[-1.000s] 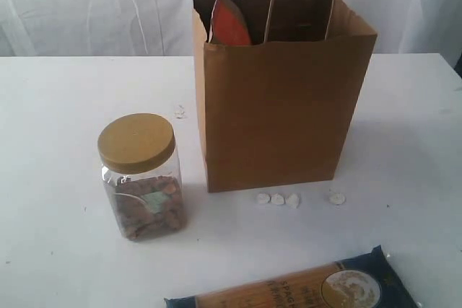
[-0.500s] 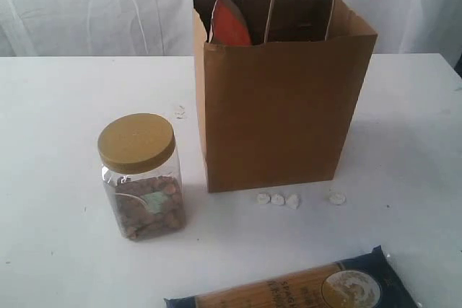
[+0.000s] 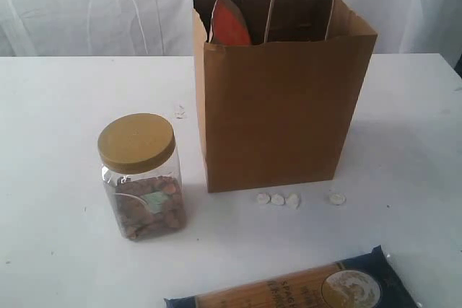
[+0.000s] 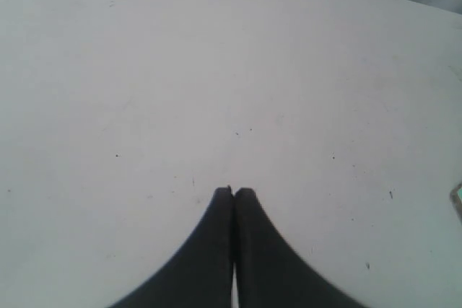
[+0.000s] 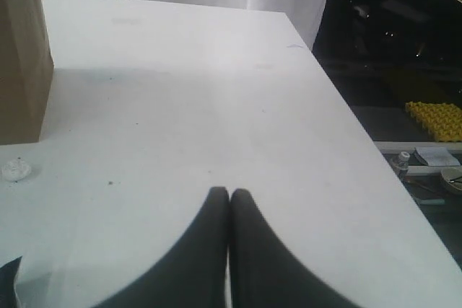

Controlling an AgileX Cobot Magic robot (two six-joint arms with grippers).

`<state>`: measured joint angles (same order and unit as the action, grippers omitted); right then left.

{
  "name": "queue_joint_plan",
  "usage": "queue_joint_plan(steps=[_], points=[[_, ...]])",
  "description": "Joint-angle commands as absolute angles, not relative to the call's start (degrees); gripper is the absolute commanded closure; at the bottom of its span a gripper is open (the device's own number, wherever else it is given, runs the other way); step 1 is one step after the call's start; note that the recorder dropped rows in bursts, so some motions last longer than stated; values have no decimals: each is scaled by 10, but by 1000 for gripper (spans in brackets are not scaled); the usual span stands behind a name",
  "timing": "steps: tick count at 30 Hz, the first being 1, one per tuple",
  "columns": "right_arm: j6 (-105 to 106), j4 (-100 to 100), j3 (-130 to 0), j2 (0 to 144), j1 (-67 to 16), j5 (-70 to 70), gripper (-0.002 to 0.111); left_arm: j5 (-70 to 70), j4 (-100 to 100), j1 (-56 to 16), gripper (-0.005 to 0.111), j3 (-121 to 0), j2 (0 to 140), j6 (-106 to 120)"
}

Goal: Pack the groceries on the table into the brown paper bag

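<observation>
Black left claw point(image 4: 232, 191) closed over table point(image 4: 144, 70), right claw point(image 5: 229, 192) likewise

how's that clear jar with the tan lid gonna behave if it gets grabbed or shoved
The clear jar looks rigid with flattish sides, so it probably won't roll or squash. It holds a good load of brown pieces, so it likely has some heft and sits steadily, though a push up near the tan lid might tip it. Its smooth wall may be slippery.

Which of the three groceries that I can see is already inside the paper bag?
The orange-brown pouch, poking out of the bag; the jar and long packet sit on the table.
</observation>
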<state>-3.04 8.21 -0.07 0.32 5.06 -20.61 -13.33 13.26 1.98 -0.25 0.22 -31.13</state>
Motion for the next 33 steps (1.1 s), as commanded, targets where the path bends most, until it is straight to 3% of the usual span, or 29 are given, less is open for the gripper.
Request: queue_joint_plan(steps=[1, 6, 8, 11, 13, 18, 22, 25, 29, 33], points=[[-33, 87, 0, 0, 53, -203, 108, -109, 133, 22, 107, 0, 0, -322], [-33, 87, 0, 0, 52, -203, 108, -19, 109, 22, 107, 0, 0, -364], [-33, 87, 0, 0, 52, -202, 108, 80, 106, 22, 107, 0, 0, -364], [-33, 87, 0, 0, 52, -202, 108, 366, 107, 22, 107, 0, 0, -306], [-33, 87, 0, 0, 52, -202, 108, 416, 91, 22, 107, -9, 0, -220], [-33, 87, 0, 0, 52, -202, 108, 287, -11, 22, 107, -136, 52, -49], [-33, 87, 0, 0, 52, -202, 108, 145, -10, 22, 107, -170, 250, 156], [-33, 87, 0, 0, 52, -202, 108, 188, -9, 15, 107, -161, 415, 152], [-33, 87, 0, 0, 52, -202, 108, 344, -7, -7, 107, -162, 550, 148], [-33, 87, 0, 0, 52, -202, 108, 310, 48, -38, 107, -204, 627, 36]])
